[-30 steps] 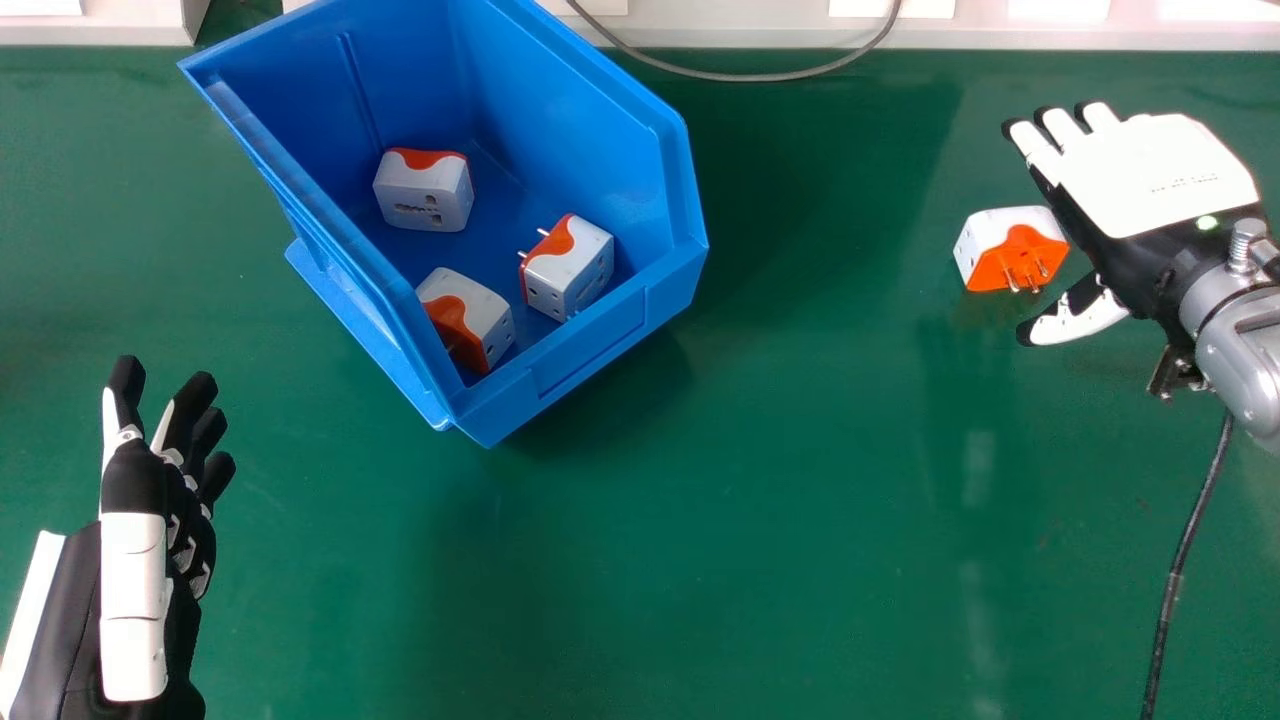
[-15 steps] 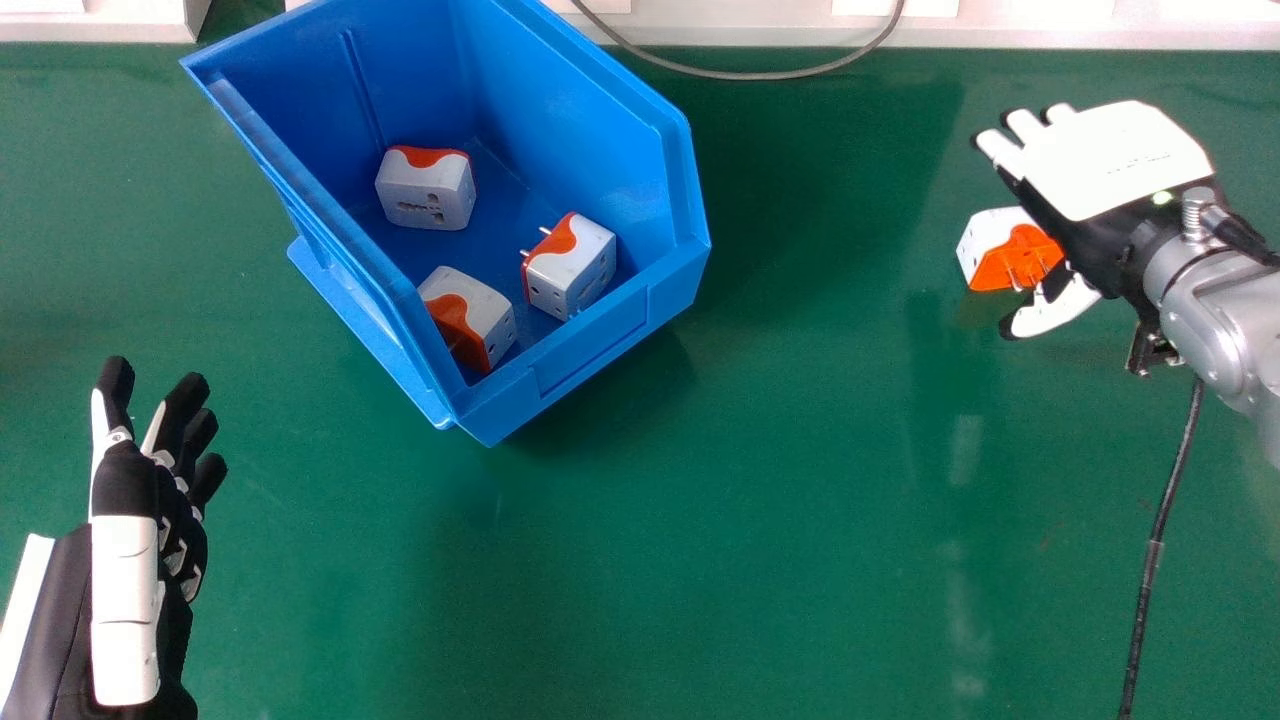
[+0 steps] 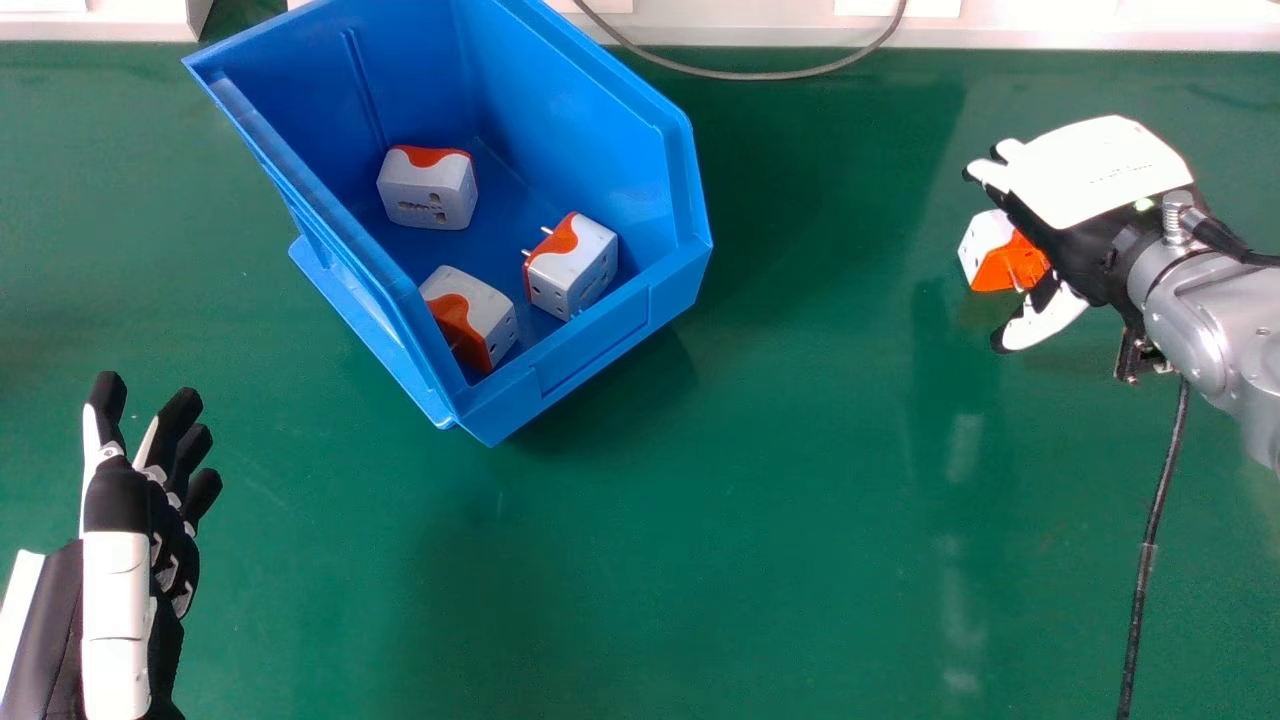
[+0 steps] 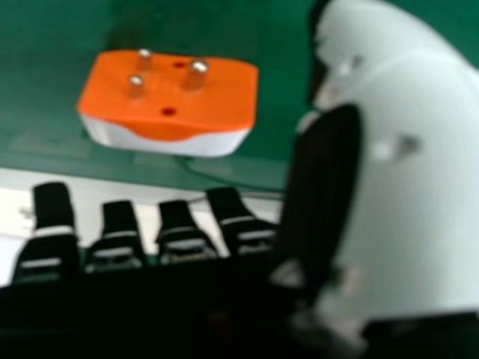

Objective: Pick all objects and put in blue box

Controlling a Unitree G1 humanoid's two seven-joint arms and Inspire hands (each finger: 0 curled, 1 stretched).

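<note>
In the head view my right hand is over the table at the right, open, partly covering a white and orange plug adapter that lies between its fingers and thumb. The right hand view has this adapter with its metal pins showing, apart from the fingertips of my right hand. Three similar adapters lie inside the blue box. My left hand stays open at the lower left, holding nothing.
The green table carries the box at upper left of centre. A grey cable loops along the back edge by a pale ledge. A black cable hangs below the right wrist.
My right hand has moved left, covering more of the adapter, and its fingers have bent slightly downward. The left hand has shifted a little left and toward the near edge.
</note>
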